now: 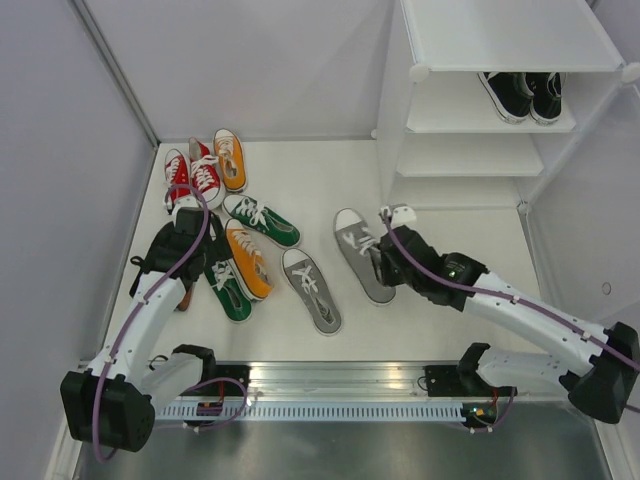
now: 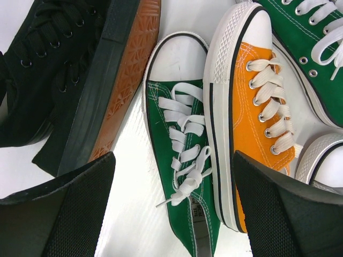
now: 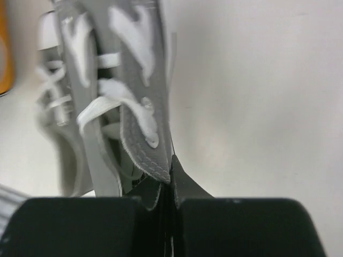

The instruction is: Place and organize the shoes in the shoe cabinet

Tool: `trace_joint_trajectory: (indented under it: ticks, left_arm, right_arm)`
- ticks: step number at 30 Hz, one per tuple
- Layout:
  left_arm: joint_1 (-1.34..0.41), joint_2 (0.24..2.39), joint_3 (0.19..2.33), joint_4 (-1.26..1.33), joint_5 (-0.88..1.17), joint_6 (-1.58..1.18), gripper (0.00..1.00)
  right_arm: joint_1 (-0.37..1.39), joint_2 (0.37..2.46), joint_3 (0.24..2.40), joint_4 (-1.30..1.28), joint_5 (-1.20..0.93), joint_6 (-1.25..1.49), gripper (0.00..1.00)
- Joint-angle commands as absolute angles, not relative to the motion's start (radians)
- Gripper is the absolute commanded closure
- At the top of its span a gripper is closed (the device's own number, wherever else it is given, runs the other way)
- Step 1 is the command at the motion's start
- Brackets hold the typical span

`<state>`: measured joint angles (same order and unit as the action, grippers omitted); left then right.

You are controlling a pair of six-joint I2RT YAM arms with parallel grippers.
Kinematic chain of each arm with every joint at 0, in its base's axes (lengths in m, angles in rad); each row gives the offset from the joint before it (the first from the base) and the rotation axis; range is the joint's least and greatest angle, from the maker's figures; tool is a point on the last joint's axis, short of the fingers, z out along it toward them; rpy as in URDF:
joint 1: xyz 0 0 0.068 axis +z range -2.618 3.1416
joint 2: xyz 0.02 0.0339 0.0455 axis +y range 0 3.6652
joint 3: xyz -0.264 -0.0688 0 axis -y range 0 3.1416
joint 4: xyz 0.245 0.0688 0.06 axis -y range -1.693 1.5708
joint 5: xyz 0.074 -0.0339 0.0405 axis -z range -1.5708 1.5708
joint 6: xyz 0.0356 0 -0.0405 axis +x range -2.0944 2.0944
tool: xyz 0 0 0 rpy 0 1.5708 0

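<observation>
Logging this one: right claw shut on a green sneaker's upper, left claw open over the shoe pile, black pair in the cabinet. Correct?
Not quite. The right claw is shut on a grey sneaker, not a green one, as the right wrist view shows. The rest stands: left claw open over the shoe pile, black pair in the cabinet.

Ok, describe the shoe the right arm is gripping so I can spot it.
Find the white shoe cabinet at far right. Just left of its base hangs a grey shoe, the right fingers pinching its edge. Its grey twin lies further left, beside the orange shoe, untouched.
</observation>
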<state>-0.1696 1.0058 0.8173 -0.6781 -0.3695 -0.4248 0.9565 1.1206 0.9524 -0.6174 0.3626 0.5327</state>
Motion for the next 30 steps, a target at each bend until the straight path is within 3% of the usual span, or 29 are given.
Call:
trace_joint_trajectory:
  ticks: [1,11,30]
  left_arm:
    - [-0.166,0.994,0.818,-0.649,-0.396,-0.396,0.07]
    - [-0.166,0.989,0.816,-0.649,-0.383,-0.394,0.07]
    - [-0.166,0.973,0.815,-0.649,-0.354,-0.388,0.07]
  right_arm:
    - [0.756,1.048,0.896,-0.603,0.313,0.46,0.99]
    - [0.275,1.158,0.847,-0.433,0.094,0.371,0.99]
    - [0.133,1.657,1.049,0.152,0.055,0.296,0.99]
